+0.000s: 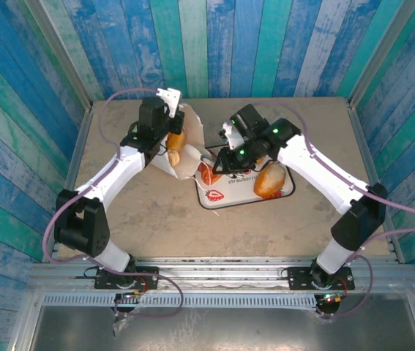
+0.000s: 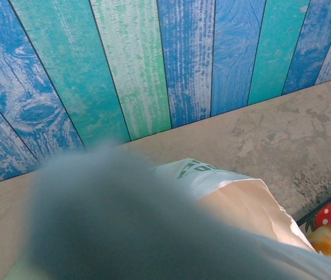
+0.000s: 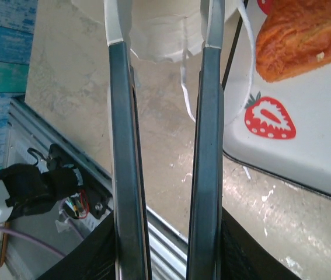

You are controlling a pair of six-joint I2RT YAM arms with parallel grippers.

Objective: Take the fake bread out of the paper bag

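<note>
We see the paper bag (image 1: 189, 150) tipped on the table (image 1: 156, 219), left of centre and toward the far edge. Its mouth is turned to the strawberry-print tray (image 1: 225, 201), which sits just beside it. Some of the fake bread (image 1: 175, 140) shows inside that mouth, two golden pieces close together. A golden loaf (image 1: 269, 179) and an orange roll (image 1: 207, 175) lie on the tray, so we judge the job part done.

The left gripper (image 1: 167, 99) sits at the bag's far-left side with its fingers pressed together. We cannot tell whether paper is caught between them, because its wrist view is blurred up close. The right gripper (image 1: 219, 157) hangs between the bag's mouth and the tray's left end. Its fingers are spread a little and nothing is between them.

Several things could go wrong from here. A thin loop handle (image 3: 184, 87) trails right by the right fingers, and a reach into the mouth could snag it and drag the whole bag. If the left gripper has no real hold on the paper, the bag may slide or fold shut as the other arm pushes in. The pieces look glossy and rounded, so a shallow or off-centre pinch could squirt one out, deeper into the bag or across the table. The narrow spread may also be too small for a loaf. A careless swing could knock the roll off the tray's left end.
</note>
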